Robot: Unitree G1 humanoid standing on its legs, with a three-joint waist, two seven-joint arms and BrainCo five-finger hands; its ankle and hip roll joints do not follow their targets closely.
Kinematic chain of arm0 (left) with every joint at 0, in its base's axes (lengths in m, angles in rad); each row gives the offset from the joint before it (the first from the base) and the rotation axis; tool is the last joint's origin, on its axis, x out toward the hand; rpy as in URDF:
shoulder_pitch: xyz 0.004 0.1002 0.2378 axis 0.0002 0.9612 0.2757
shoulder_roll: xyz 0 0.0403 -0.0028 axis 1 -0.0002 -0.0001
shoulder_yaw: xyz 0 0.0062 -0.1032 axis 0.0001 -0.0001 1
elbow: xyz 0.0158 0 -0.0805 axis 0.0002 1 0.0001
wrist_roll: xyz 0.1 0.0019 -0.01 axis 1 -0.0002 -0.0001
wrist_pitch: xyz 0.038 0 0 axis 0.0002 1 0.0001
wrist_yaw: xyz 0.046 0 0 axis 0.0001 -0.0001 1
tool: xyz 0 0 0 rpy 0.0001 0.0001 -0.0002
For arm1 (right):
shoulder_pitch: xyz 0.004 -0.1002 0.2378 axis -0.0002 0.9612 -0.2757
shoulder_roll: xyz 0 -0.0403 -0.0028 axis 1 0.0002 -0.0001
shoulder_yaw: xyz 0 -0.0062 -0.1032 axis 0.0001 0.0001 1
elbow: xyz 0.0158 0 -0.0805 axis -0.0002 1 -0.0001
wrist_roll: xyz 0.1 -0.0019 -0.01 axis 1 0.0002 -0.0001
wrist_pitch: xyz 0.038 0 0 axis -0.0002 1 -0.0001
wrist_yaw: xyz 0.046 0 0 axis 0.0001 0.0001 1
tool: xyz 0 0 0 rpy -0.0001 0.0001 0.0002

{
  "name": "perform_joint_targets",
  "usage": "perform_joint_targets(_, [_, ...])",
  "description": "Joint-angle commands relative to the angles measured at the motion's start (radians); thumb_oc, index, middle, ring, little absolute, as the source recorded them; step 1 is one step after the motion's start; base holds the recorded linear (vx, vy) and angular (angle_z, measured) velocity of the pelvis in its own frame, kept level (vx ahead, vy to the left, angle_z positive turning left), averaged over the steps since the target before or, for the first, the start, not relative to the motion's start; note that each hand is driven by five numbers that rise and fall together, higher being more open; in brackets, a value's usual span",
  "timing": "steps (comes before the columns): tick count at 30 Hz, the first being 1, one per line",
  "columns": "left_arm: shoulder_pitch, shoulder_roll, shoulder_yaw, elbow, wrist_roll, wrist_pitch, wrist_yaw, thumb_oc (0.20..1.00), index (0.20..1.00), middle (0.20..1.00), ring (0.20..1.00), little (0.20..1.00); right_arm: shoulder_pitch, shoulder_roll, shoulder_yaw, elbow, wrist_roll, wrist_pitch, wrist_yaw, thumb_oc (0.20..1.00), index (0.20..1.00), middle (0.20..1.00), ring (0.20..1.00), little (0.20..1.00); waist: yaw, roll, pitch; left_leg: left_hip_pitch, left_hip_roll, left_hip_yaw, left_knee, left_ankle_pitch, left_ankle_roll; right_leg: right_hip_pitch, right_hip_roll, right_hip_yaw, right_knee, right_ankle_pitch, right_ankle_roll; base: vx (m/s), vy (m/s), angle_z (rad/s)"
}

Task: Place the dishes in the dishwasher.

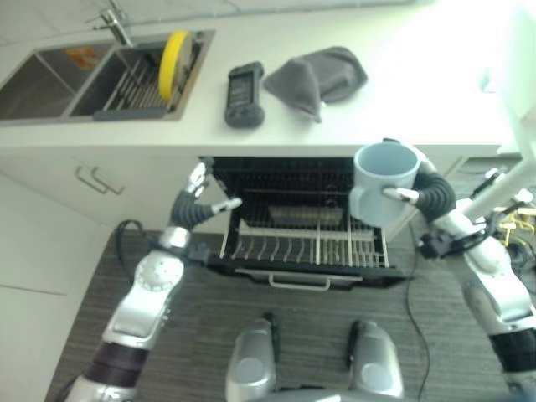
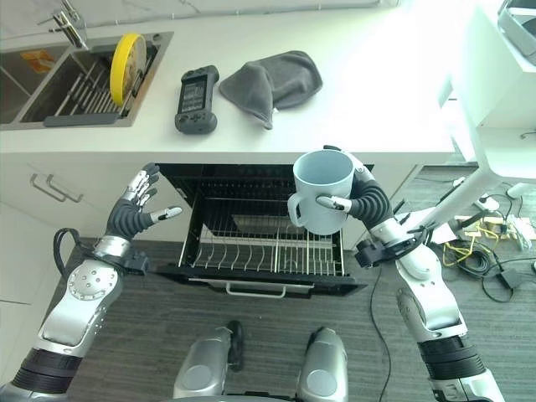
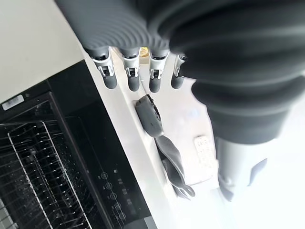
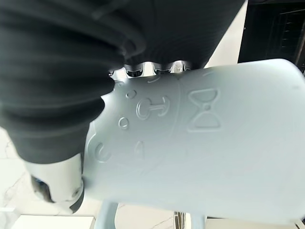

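Observation:
A pale blue mug (image 1: 383, 182) hangs upright above the right side of the pulled-out dishwasher rack (image 1: 306, 245), with my right hand (image 1: 429, 191) shut round it; embossed marks on the mug (image 4: 200, 138) show close up in the right wrist view. My left hand (image 1: 198, 199) is open at the rack's left edge, fingers (image 3: 131, 76) straight and holding nothing. A yellow plate (image 1: 174, 59) stands on edge in the sink's drying rack (image 1: 138, 88) at the far left of the counter.
On the white counter (image 1: 402, 100) lie a dark handheld controller (image 1: 244, 95) and a grey cloth (image 1: 318, 77). The steel sink (image 1: 50, 79) and tap (image 1: 115, 25) are at the back left. White cabinet doors (image 1: 50, 209) flank the dishwasher; a white stand (image 2: 494, 84) is at the right.

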Motion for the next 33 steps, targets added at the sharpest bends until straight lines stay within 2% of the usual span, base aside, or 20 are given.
perform_joint_targets(1, [0.041,0.020,0.006,-0.055,0.008,-0.010,0.007,1.000,1.000,1.000,1.000,1.000,0.011,0.018,-0.019,-0.094,0.013,-0.012,0.010,0.200,0.200,0.200,0.200,0.200,0.007,-0.033,-0.026,-0.091,0.030,-0.033,0.098,0.012,0.029,0.033,0.011,0.004,-0.169,0.135,0.009,0.10,-0.002,-0.03])
perform_joint_targets(6, [0.092,0.025,0.031,-0.084,-0.004,-0.036,0.046,1.000,1.000,1.000,1.000,1.000,0.054,0.009,-0.029,-0.112,0.027,0.015,0.027,0.200,0.200,0.200,0.200,0.200,0.005,-0.026,-0.022,-0.120,0.050,-0.033,0.132,0.024,0.024,0.028,0.013,0.004,-0.148,0.138,-0.001,0.09,-0.004,-0.04])
perform_joint_targets(10, [0.112,0.014,0.043,-0.089,-0.015,-0.064,0.059,1.000,1.000,1.000,1.000,1.000,0.065,0.017,-0.025,-0.104,0.023,0.012,0.033,0.200,0.200,0.200,0.200,0.200,0.012,-0.019,-0.034,-0.091,0.056,-0.023,0.125,0.024,0.018,0.075,0.026,-0.011,-0.170,0.133,-0.005,0.07,-0.005,0.00])
perform_joint_targets(13, [0.118,0.005,0.057,-0.094,-0.022,-0.134,0.079,1.000,1.000,1.000,1.000,1.000,0.069,0.037,-0.022,-0.094,0.001,-0.004,0.020,0.200,0.200,0.200,0.200,0.200,0.020,-0.030,-0.068,-0.006,0.042,0.004,0.012,0.043,0.005,0.149,0.044,-0.037,-0.272,0.135,0.007,-0.05,-0.010,-0.04])
perform_joint_targets(14, [0.112,0.009,0.062,-0.103,-0.023,-0.162,0.087,1.000,1.000,1.000,1.000,1.000,0.070,0.035,-0.021,-0.097,0.014,-0.017,0.006,0.200,0.200,0.200,0.200,0.200,0.025,-0.041,-0.094,0.046,0.034,0.022,-0.082,0.064,0.000,0.191,0.051,-0.060,-0.350,0.144,0.019,-0.14,-0.025,0.01])
perform_joint_targets(20, [-0.016,-0.012,0.028,-0.086,0.019,-0.246,0.146,1.000,1.000,1.000,1.000,1.000,0.011,0.027,-0.005,-0.053,-0.030,-0.083,-0.032,0.200,0.200,0.200,0.200,0.200,0.036,-0.070,-0.208,0.178,-0.009,0.032,-0.346,0.124,-0.010,0.298,0.069,-0.107,-0.534,0.189,0.040,-0.19,0.013,0.16])
perform_joint_targets(27, [-0.085,-0.063,0.044,-0.045,0.017,-0.289,0.156,1.000,1.000,1.000,1.000,1.000,-0.034,0.022,-0.025,-0.039,-0.078,-0.066,0.007,0.200,0.200,0.200,0.200,0.200,0.028,-0.074,-0.271,0.270,-0.007,0.038,-0.433,0.118,-0.013,0.370,0.086,-0.112,-0.584,0.173,0.032,-0.09,0.050,0.05])
perform_joint_targets(33, [-0.039,-0.079,0.085,-0.053,0.013,-0.278,0.111,1.000,1.000,1.000,1.000,1.000,0.006,0.039,-0.062,-0.056,-0.073,-0.028,0.055,0.200,0.200,0.200,0.200,0.200,0.027,-0.081,-0.281,0.289,-0.002,0.044,-0.436,0.107,-0.011,0.384,0.092,-0.101,-0.591,0.168,0.033,0.03,-0.005,-0.05])
